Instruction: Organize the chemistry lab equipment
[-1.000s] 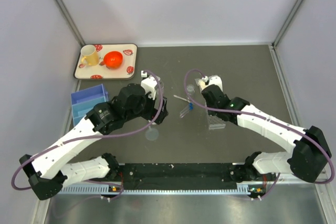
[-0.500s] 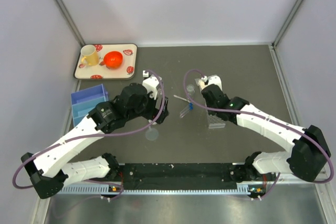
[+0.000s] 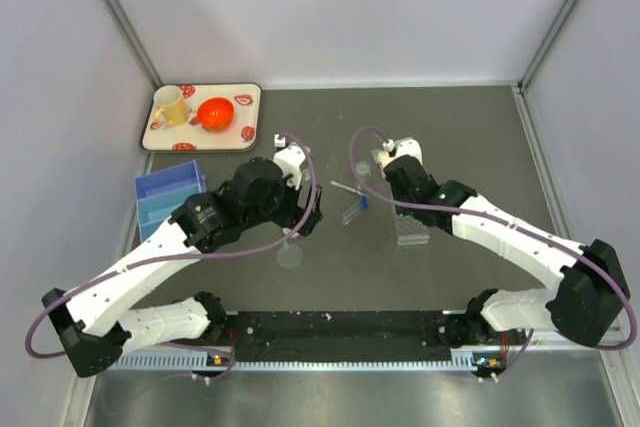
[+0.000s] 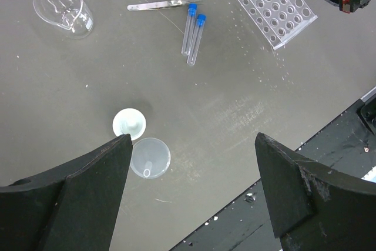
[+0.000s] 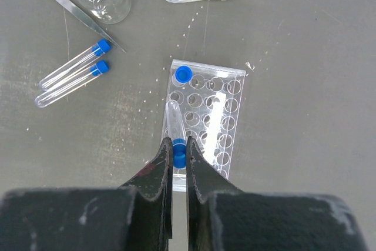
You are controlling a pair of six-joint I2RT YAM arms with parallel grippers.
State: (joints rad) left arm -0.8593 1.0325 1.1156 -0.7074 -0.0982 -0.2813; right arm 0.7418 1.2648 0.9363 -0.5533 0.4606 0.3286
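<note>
Clear tube (image 5: 174,119), blue cap, over gridded rack (image 5: 227,107).

A matte dark grey table (image 3: 470,137), speckled with pale dust, filled the enclosure. 3 plain whitish walls (image 3: 340,7) closed it in, with 2 slanting metal struts (image 3: 118,15) at the far corners. Light was soft and even. A patterned tray (image 3: 252,97) sat far left, with a blue bin (image 3: 165,187) nearer.

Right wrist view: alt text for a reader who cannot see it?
The right gripper pinches a blue-capped tube by its cap above a clear gridded rack, where one capped tube already stands. Two more tubes lie to the left.
</note>
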